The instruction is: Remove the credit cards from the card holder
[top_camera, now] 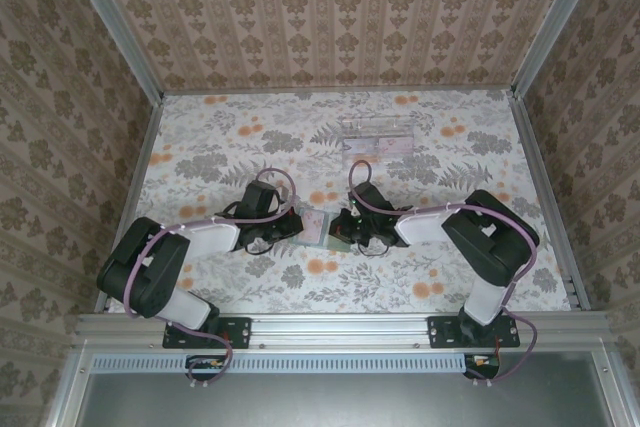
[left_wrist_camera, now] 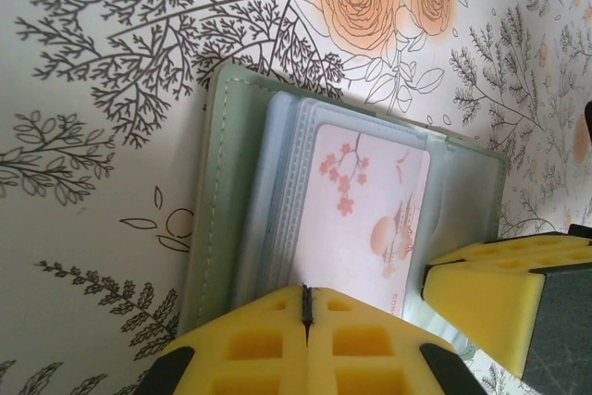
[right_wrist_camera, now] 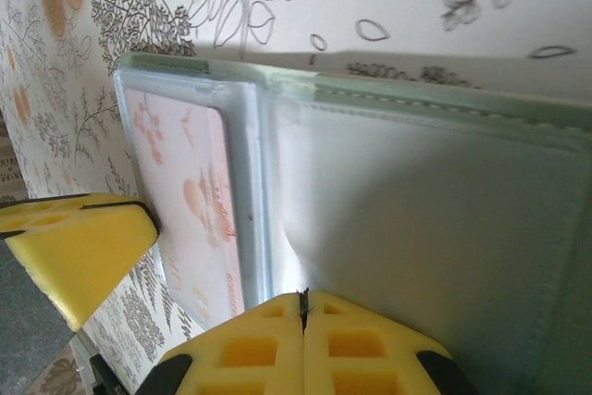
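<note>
On the floral-patterned worktop (top_camera: 250, 137), a soft grey-green card holder (left_wrist_camera: 218, 228) is pictured lying open, a pale pink blossom-printed credit card (left_wrist_camera: 370, 219) tucked in its clear sleeve. The left hand (left_wrist_camera: 306, 307) and the right hand (right_wrist_camera: 302, 310) are pressed closed at its edges; whether anything is gripped cannot be told.

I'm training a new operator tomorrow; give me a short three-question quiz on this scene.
1. True or false: the pale pink card sits inside the card holder.
2. The left gripper and right gripper are: A both open; B both shut; C one open, one shut.
3. What stands at the far side of the table, beyond the card holder?
Key: 1 true; 2 B; 3 the clear plastic tray.
</note>
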